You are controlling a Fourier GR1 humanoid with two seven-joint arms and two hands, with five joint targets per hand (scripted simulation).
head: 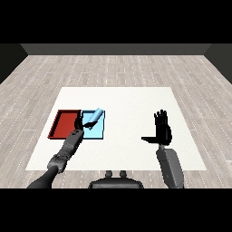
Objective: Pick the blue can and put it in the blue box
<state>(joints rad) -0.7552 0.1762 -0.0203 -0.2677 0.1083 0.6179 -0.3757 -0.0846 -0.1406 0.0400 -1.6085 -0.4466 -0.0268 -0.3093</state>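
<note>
The blue can (pixel 95 116) is tilted over the light blue tray (pixel 99 131), its top end leaning toward the tray's far right corner. My left hand (pixel 80 122) reaches in from the lower left, and its fingers are open at the tray's left edge, with only the thumb at the can's lower end. My right hand (pixel 162 130) is held upright over the table's right side, fingers straight and thumb spread to the left, holding nothing.
A red tray (pixel 63 124) lies directly left of the light blue tray, touching it. Both trays sit on the left part of the white table (pixel 131 108). Grey wooden floor surrounds the table.
</note>
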